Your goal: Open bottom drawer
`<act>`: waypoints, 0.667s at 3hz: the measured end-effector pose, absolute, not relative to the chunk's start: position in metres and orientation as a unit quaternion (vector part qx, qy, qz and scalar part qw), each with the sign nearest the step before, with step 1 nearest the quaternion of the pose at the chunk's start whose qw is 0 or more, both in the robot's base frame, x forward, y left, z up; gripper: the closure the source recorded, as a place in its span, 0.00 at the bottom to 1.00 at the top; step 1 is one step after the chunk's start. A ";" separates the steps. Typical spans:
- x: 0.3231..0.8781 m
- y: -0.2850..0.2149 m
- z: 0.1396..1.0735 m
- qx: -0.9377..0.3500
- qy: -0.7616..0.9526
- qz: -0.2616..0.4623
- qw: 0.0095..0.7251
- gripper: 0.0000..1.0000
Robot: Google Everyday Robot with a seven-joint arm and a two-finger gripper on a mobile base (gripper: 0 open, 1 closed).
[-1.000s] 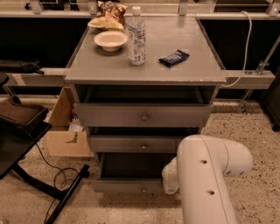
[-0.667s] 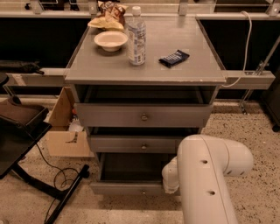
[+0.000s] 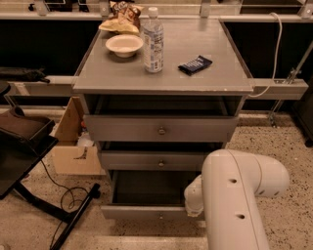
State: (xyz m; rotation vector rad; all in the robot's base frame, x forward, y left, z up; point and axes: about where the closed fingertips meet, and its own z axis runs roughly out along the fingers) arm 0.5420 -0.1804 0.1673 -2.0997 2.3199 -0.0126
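fingers at right end of bottom drawer, grip state unclear, drawer pulled out

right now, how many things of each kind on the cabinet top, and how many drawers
bowl: 1
water bottle: 1
chip bag: 1
dark packet: 1
drawers: 3 (top drawer, middle drawer, bottom drawer)
total: 7
gripper sits at the bottom drawer's right end

Three grey drawers, counting the bottom drawer; one water bottle, one bowl, one chip bag, one dark snack packet, one cardboard box; one gripper, partly hidden behind the arm at the bottom drawer's right end.
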 end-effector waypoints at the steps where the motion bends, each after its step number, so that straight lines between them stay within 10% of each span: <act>1: 0.540 -0.180 0.168 -0.669 0.744 -0.003 0.004 1.00; 2: 0.539 -0.180 0.168 -0.667 0.745 -0.002 0.002 1.00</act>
